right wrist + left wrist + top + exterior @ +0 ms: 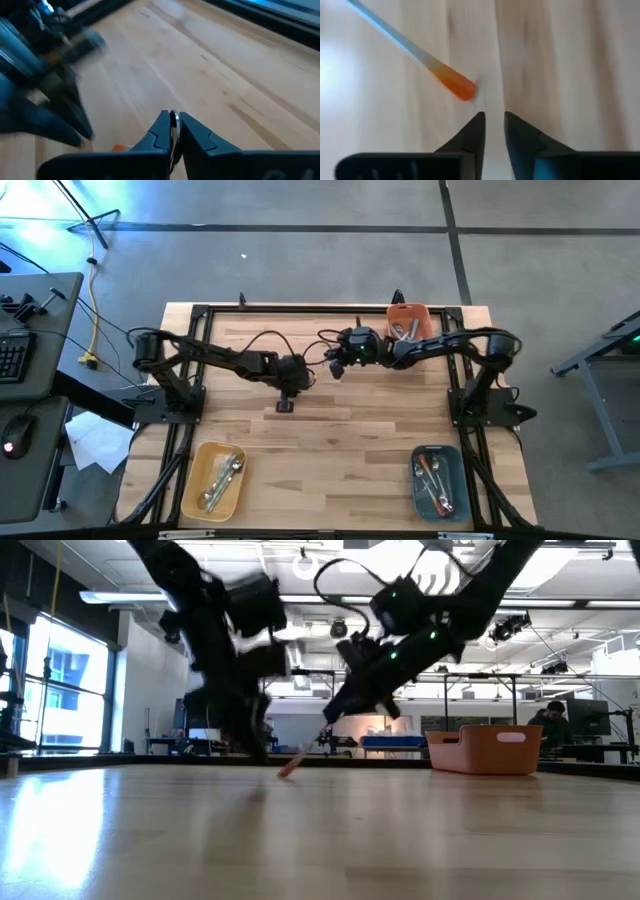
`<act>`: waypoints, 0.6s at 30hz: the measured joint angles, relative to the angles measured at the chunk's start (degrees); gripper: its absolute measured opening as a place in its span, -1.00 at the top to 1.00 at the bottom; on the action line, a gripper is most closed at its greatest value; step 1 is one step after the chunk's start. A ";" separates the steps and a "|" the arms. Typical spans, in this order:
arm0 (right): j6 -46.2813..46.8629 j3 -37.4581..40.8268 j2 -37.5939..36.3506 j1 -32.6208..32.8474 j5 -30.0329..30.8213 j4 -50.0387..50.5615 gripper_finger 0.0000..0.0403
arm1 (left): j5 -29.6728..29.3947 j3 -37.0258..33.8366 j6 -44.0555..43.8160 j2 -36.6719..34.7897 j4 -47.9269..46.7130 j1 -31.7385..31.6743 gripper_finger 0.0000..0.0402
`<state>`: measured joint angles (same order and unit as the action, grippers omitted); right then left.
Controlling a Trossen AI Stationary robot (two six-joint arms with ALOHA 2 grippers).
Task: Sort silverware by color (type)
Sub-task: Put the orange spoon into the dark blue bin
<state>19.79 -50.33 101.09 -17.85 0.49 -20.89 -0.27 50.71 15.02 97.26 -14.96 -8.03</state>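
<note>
My right gripper [173,120] hangs over the table's far middle [338,370], shut on an orange-handled piece of silverware [288,768]. The piece slants down from the gripper, its orange handle end [461,90] low over the wood. My left gripper [493,119] points down at the table just beside that orange end [286,402]. Its fingers stand a narrow gap apart and hold nothing. More silverware lies in the orange bin [408,320]. My right gripper pinches the piece's shiny metal part [174,119] between its two fingertips. The fingers slant down toward the table's left. The piece hangs below them with the orange handle end [286,771] lowest; whether that end touches the wood I cannot tell.
A yellow tray [213,478] with silver pieces sits at the near left. A blue tray [437,480] with several pieces sits at the near right. The orange bin stands at the far right edge [485,750]. Bare wood lies between the trays.
</note>
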 joint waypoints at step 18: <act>9.74 -9.39 -33.34 16.88 5.26 62.81 0.96 | -0.09 -25.60 -4.94 -20.63 47.04 4.87 0.53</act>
<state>29.53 -59.71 67.74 -0.96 5.76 41.91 -0.37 25.11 10.09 76.63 32.08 -3.16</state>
